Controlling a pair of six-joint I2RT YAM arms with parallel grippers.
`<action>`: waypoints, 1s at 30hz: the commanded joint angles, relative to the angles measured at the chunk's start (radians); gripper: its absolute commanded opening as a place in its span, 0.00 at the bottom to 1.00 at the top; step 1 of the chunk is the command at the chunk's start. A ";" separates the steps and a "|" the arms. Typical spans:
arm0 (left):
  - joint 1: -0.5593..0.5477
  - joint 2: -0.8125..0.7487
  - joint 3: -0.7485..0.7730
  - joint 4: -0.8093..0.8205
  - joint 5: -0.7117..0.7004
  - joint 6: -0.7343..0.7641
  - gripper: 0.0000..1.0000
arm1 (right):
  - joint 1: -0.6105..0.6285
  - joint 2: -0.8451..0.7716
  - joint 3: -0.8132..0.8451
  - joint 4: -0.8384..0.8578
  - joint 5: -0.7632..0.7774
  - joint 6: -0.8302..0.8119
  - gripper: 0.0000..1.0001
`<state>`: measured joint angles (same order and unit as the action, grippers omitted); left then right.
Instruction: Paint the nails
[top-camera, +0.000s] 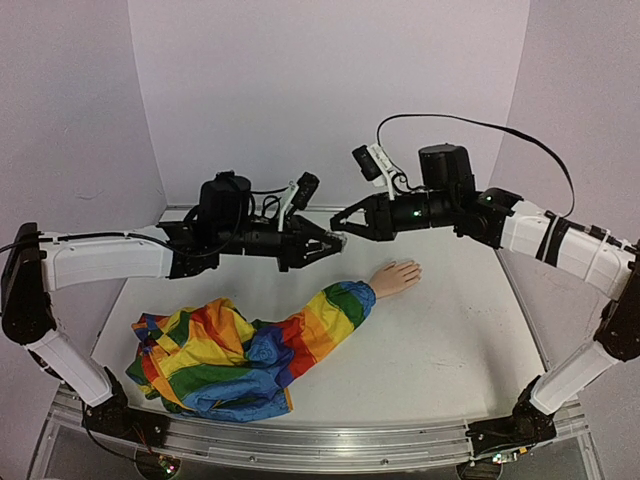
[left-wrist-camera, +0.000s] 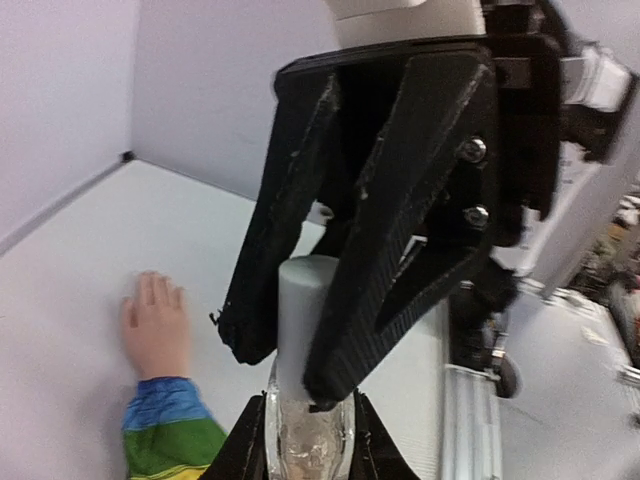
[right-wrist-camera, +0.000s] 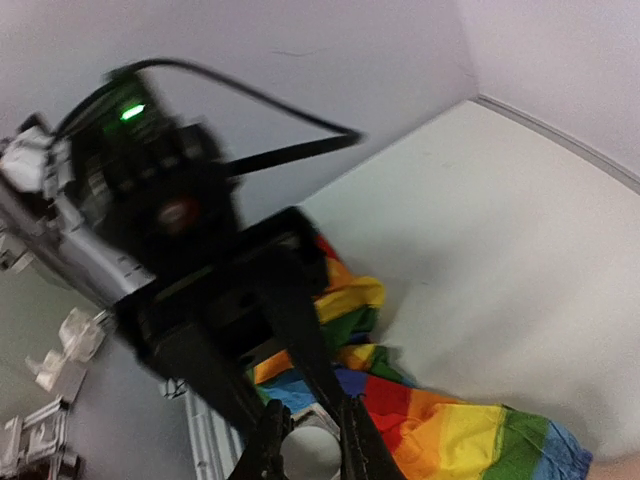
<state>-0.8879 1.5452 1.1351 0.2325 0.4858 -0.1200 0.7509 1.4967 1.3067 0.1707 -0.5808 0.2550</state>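
A white table (top-camera: 450, 330) fills the middle of the top view, with pale lilac walls (top-camera: 330, 90) behind it and at both sides. A rainbow-striped fabric sleeve (top-camera: 230, 350) lies crumpled at lower left. 1 metal rail (top-camera: 330, 443) runs along the bottom edge.

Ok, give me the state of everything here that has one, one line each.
left claw: shut on the bottle.
right claw: shut on the white cap.
bottle: held off the table, capped.
white cap: on the bottle, gripped.
mannequin hand: lying flat on the table, no claw touching it.
nails: too small to tell whether painted.
sleeve: bunched on the table.
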 joint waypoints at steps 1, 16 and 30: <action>0.063 0.053 0.164 0.110 0.675 -0.182 0.00 | 0.039 -0.078 0.024 0.024 -0.644 -0.178 0.00; -0.074 -0.071 -0.026 0.096 -0.381 0.145 0.00 | 0.038 -0.206 -0.054 -0.008 0.304 -0.043 0.74; -0.129 -0.007 0.016 0.099 -0.553 0.141 0.00 | 0.051 -0.014 0.071 -0.004 0.323 0.219 0.39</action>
<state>-1.0134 1.5280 1.0973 0.2878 -0.0273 0.0200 0.7929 1.4567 1.3113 0.1341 -0.2840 0.4072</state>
